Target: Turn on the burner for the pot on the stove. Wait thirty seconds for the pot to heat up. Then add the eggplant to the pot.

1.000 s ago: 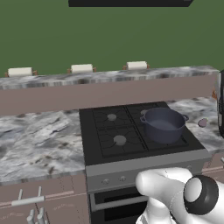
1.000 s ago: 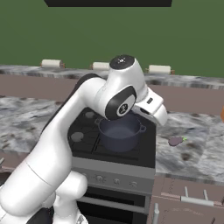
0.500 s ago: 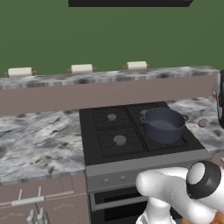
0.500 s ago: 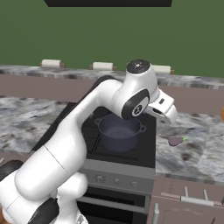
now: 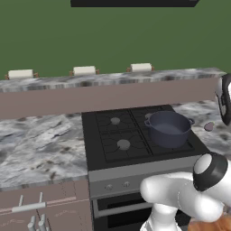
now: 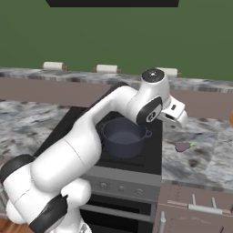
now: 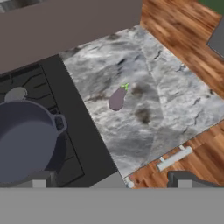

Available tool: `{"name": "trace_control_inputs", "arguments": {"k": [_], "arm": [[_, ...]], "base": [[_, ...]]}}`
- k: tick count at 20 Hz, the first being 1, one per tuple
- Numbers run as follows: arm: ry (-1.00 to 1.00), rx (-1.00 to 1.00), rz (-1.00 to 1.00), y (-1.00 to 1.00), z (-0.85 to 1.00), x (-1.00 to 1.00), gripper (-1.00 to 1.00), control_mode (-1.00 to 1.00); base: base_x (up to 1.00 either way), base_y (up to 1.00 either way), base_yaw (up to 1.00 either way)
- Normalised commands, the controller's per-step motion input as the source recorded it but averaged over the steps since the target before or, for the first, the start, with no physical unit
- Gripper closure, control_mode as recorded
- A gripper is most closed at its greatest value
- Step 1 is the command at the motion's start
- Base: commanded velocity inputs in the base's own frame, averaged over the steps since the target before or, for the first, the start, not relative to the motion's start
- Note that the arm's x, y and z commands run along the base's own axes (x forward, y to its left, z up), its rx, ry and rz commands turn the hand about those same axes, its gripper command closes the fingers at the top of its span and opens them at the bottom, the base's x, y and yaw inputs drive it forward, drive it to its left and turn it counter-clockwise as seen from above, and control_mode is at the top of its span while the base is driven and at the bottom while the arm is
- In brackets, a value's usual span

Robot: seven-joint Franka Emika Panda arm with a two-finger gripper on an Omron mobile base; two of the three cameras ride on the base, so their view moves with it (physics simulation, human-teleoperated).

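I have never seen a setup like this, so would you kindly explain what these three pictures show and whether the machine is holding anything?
This is a rendered kitchen with a white robot arm on a base that can drive. Two pictures come from cameras on that base, looking forward from behind the arm's left and right. The third comes from a camera on the hand, looking along its fingers.

On the black stove stands a deep blue-grey pot, on the front right burner. The small purple eggplant lies on the marble counter right of the stove, apart from the pot. Three pale rolls sit on the back ledge.

The hand is open, holds nothing, and looks down over the counter.
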Motion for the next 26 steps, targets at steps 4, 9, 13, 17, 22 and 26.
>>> {"name": "trace_control_inputs", "arguments": {"k": [4, 9, 13, 17, 22, 26], "arm": [[0.00, 0.00, 0.05, -0.17, -0.26, 0.36, -1.00, -1.00], [0.02, 0.00, 0.04, -0.18, -0.27, 0.38, -1.00, -1.00], [0.05, 0.00, 0.04, -0.20, -0.27, 0.39, -1.00, -1.00], [0.06, 0.00, 0.05, -0.27, -0.28, 0.31, -1.00, -1.00], [0.02, 0.00, 0.07, -0.47, -0.31, 0.08, -1.00, -1.00], [0.02, 0.01, 0.04, -0.35, -0.33, 0.06, -1.00, -1.00]], "base": [[0.00, 0.00, 0.00], [0.00, 0.00, 0.00], [0.00, 0.00, 0.00], [0.00, 0.00, 0.00], [0.00, 0.00, 0.00], [0.00, 0.00, 0.00]]}}
